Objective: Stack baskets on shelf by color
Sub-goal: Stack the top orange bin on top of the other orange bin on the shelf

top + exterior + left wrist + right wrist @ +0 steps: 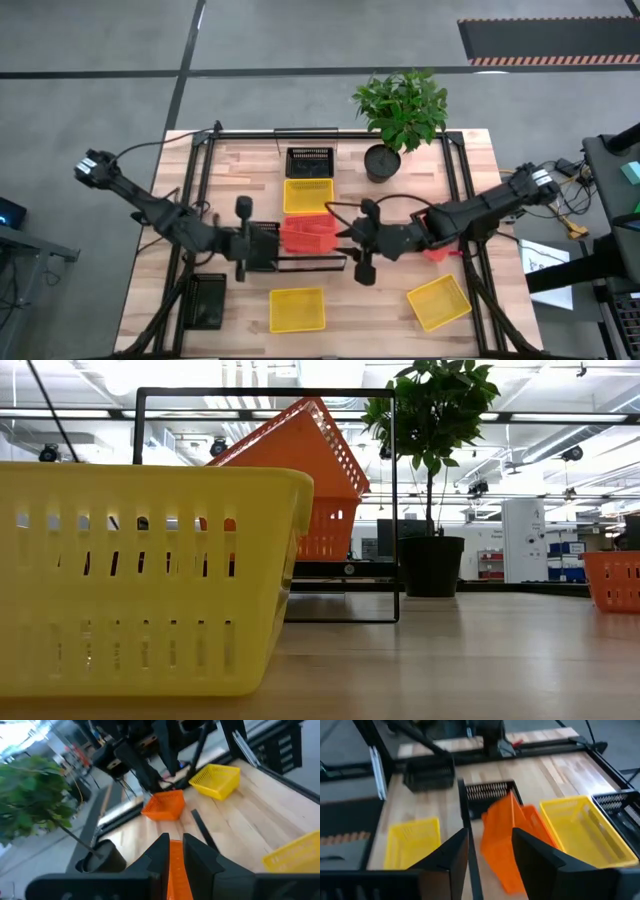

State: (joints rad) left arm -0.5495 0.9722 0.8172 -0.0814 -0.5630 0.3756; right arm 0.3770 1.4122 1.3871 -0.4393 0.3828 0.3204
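A red basket (308,235) stands tilted at the near end of the shelf (338,262). In the low view the tilted red basket (300,450) sits over a second red basket (328,532) inside the shelf's black frame (395,500). A yellow basket (307,195) and a black basket (309,160) lie farther along the shelf. My left gripper (275,243) is shut on the tilted basket from the left. My right gripper (347,240) is open at its right end, one finger on either side of the tilted basket (506,840); I cannot tell whether they touch it. My left gripper pinches a thin wall or rim of the red basket (175,865) between its two fingers. It comes level from the table's left. The basket is tilted up, its lower part on the second red basket.
Loose on the table are a black basket (262,245) beside my left gripper, another black basket (207,300), two yellow baskets (297,310) (438,303) near the front edge, and a red basket (438,252) under my right arm. A potted plant (385,160) stands at the far side.
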